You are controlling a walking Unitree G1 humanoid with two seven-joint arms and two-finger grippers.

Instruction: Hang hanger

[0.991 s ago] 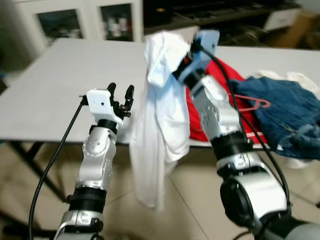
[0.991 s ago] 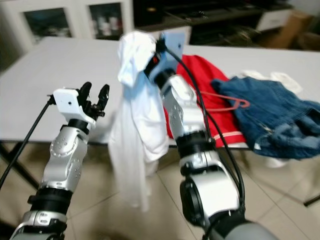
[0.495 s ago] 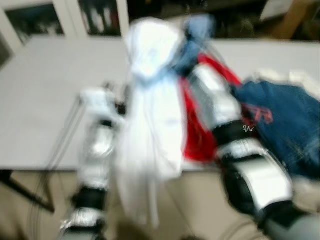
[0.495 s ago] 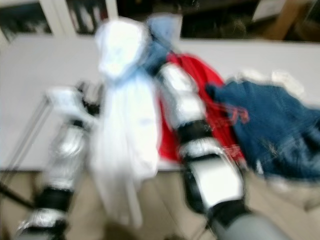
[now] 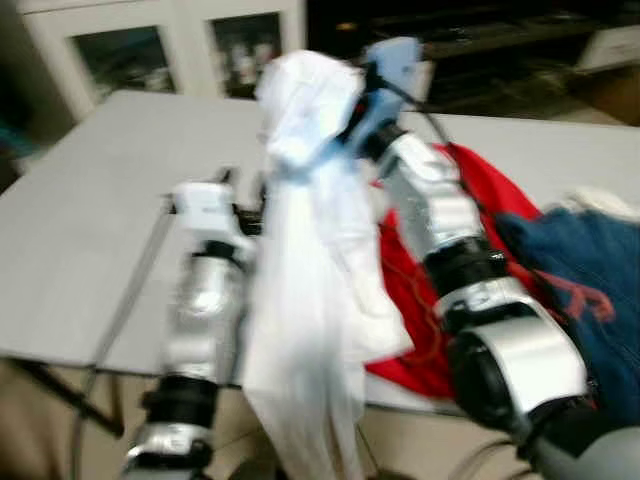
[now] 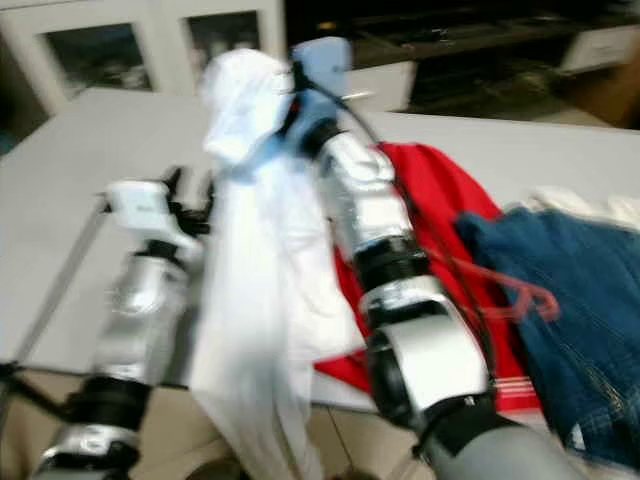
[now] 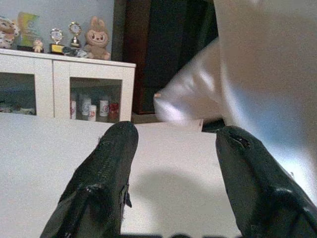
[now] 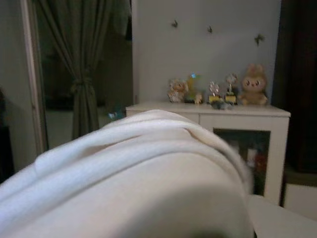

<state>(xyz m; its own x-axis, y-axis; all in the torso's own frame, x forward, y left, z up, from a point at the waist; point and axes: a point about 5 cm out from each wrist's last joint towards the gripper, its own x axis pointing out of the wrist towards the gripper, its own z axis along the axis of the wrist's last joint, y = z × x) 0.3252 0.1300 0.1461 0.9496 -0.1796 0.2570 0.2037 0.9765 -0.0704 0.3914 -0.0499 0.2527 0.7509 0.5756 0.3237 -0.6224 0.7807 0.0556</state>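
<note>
A white garment (image 5: 310, 290) hangs in a long fold from my raised right gripper (image 5: 345, 105), which is shut on its bunched top; the cloth hides the fingers and whatever hanger may be inside. In the right wrist view the same white cloth (image 8: 133, 183) lies right before the lens. My left gripper (image 7: 173, 136) is open with nothing between its fingers, held over the table just left of the hanging garment (image 7: 257, 79). A red hanger (image 6: 510, 295) lies on the denim pile.
The grey table (image 5: 90, 210) stretches ahead, with a red garment (image 5: 480, 190) and blue denim clothes (image 5: 590, 280) piled on its right side. White glass-door cabinets (image 5: 130, 50) stand behind it. Tiled floor (image 5: 40, 430) shows below the near table edge.
The whole picture has shifted and blurred, so the camera has moved. Both arms keep much the same pose, the white garment still hanging from the right gripper.
</note>
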